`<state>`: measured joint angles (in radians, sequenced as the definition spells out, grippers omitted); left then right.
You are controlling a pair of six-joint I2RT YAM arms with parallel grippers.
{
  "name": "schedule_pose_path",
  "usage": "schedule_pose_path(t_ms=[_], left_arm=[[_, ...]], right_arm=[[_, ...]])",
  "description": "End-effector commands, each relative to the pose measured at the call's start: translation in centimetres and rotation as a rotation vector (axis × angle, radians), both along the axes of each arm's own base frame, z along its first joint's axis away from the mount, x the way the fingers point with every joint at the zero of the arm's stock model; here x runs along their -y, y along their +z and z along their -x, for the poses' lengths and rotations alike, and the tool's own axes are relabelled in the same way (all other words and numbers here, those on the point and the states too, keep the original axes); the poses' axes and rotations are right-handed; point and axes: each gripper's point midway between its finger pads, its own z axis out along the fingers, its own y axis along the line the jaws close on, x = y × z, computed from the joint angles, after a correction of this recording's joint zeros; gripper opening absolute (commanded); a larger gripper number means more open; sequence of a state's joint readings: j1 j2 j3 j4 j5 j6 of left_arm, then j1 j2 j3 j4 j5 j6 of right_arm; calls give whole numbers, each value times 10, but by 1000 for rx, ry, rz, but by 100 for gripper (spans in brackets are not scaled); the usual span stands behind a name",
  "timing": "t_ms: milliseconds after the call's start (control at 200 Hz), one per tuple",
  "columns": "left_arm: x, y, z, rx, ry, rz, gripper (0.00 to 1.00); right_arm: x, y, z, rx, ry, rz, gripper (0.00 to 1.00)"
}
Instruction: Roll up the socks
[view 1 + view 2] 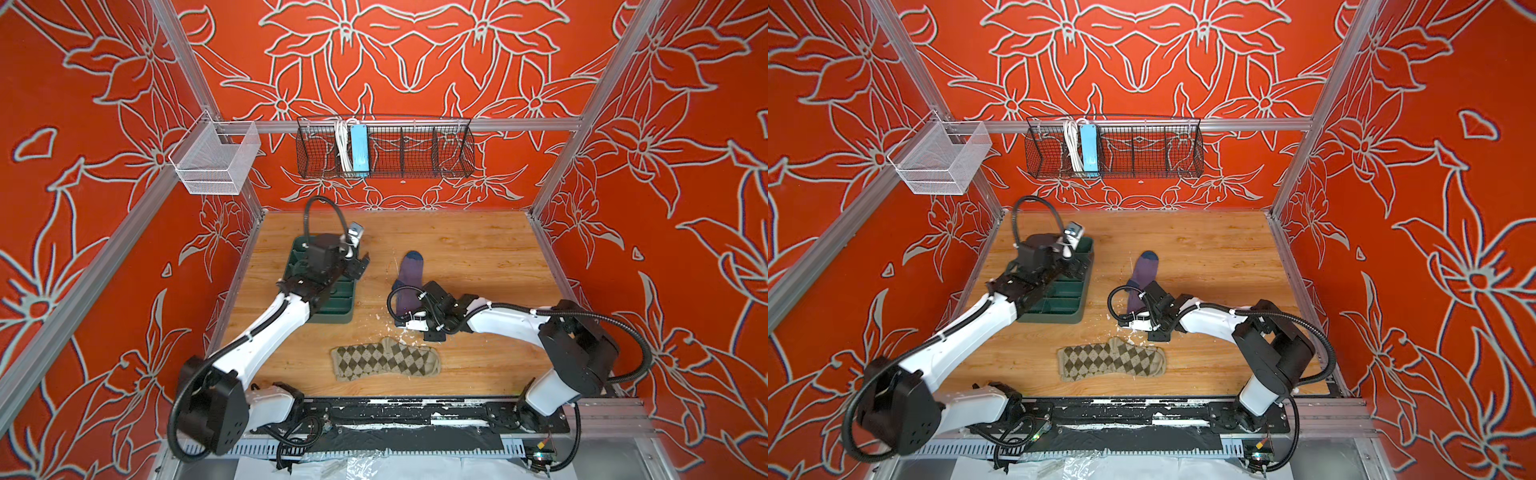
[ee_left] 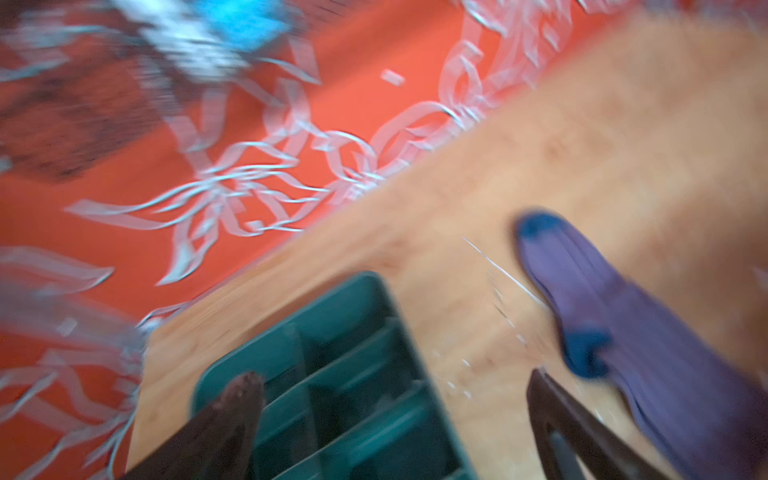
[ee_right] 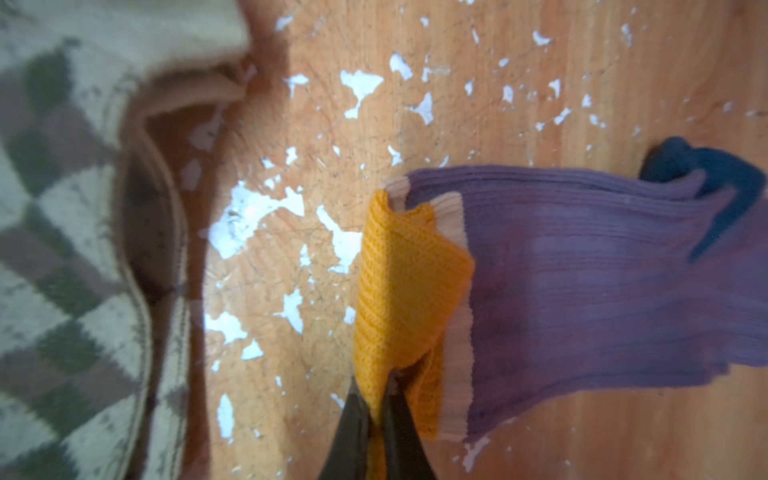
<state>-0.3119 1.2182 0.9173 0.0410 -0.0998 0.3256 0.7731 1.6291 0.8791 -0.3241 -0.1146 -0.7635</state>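
You have no writing, number or brand to read in any view. The blue box (image 1: 359, 151) in the black wire basket (image 1: 453, 153) is too small in both top views, and too smeared in the left wrist view, for any label on it to be made out. The red walls (image 1: 83, 124) show a pale flower pattern only.

A purple ribbed fabric sock with navy toe (image 1: 1143, 270) lies on the wooden table (image 1: 1217, 257), apart from a flat beige argyle sock (image 1: 1108, 359).
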Motion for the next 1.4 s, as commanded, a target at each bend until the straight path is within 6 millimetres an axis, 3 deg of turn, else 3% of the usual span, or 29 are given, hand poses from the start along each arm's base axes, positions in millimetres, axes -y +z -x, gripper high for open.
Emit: schedule_pose_path(t_ms=[0,75,110,200,315,380,470,616,761,1061,1396], left_arm=[[-25,69,15,219,48,284,97],[11,70,45,232,-220,230,99],[34,79,72,263,-388,196,99],[92,63,129,319,-736,19,98],[135,4,163,294,-951,-373,95],[148,-32,175,243,-1024,-578,92],[163,-78,184,194,-1099,-751,90],[178,-126,181,188,-1125,-880,79],[189,-155,164,153,-1075,-898,69],[194,-196,128,53,-924,-928,55],[190,-225,116,-38,-913,-901,44]], right_arm=[[8,-9,30,-235,-25,27,0],[8,-10,35,-305,-37,30,0],[8,-10,36,-327,-42,33,0],[7,-10,37,-376,-46,32,0],[7,-6,31,-442,-78,7,0],[8,-4,21,-481,-131,-7,7],[7,-3,13,-556,-162,-23,8],[10,-9,9,-654,-182,-17,9],[12,-13,8,-667,-176,-14,9],[12,-10,5,-654,-168,-26,9],[11,-5,5,-647,-165,-44,10]])
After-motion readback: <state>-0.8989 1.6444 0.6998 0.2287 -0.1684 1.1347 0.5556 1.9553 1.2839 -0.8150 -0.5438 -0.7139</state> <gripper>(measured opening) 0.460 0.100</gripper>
